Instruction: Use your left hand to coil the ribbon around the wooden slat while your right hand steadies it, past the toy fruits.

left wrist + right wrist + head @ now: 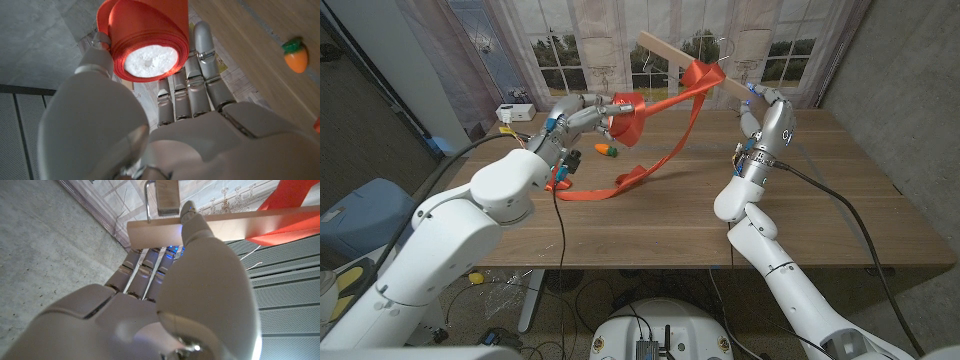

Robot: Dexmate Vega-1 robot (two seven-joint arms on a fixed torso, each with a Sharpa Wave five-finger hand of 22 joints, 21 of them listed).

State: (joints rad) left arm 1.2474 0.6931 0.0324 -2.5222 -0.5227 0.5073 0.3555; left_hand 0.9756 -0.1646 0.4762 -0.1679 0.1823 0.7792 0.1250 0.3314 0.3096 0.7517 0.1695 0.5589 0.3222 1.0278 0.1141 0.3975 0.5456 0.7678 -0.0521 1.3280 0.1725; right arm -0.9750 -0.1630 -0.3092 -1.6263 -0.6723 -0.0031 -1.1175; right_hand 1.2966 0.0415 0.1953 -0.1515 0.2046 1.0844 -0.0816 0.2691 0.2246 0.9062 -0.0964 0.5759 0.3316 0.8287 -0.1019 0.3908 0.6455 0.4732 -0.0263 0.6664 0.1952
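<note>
Orange toy fruit under ribbon

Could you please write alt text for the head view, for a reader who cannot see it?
Above a brown wooden table, the robot's right hand holds up a pale wooden slat with orange satin ribbon wrapped around it. The left hand grips the orange ribbon spool; loose ribbon trails down to the table near a small orange toy fruit.

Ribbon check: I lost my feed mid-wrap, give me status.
Left hand holds the ribbon spool aloft. Right hand holds the slat up, ribbon wrapped around its middle. Tail trails to the table; toy fruit sits beneath.
</note>
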